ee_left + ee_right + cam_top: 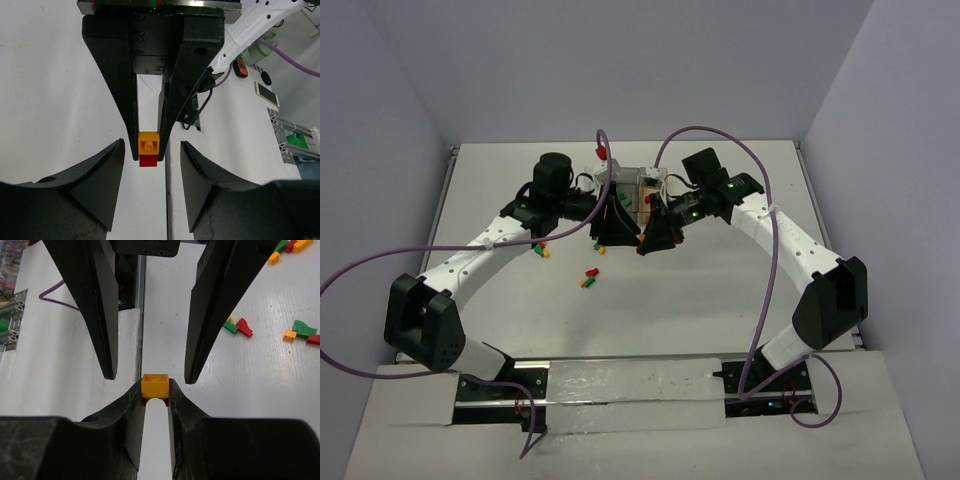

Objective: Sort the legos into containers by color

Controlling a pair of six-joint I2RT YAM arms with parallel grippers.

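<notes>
My right gripper (155, 386) is shut on a stacked pair of legos (155, 383), an orange-yellow brick on top of a red one. The left wrist view shows the same pair (148, 143) pinched between the right fingers. My left gripper (151, 142) is open, with a finger (107, 367) standing on each side of the pair and not touching it. From above, both grippers meet tip to tip (638, 238) just in front of the row of containers (636, 186). A few green and red legos lie inside the containers. Loose legos (589, 278) lie on the table.
More loose bricks lie at left (542, 250), and a red one (601, 153) sits behind the containers. Other small bricks (238, 327) are scattered beside the grippers. Purple cables (760, 170) arc over both arms. A metal rail (630, 380) runs along the near edge.
</notes>
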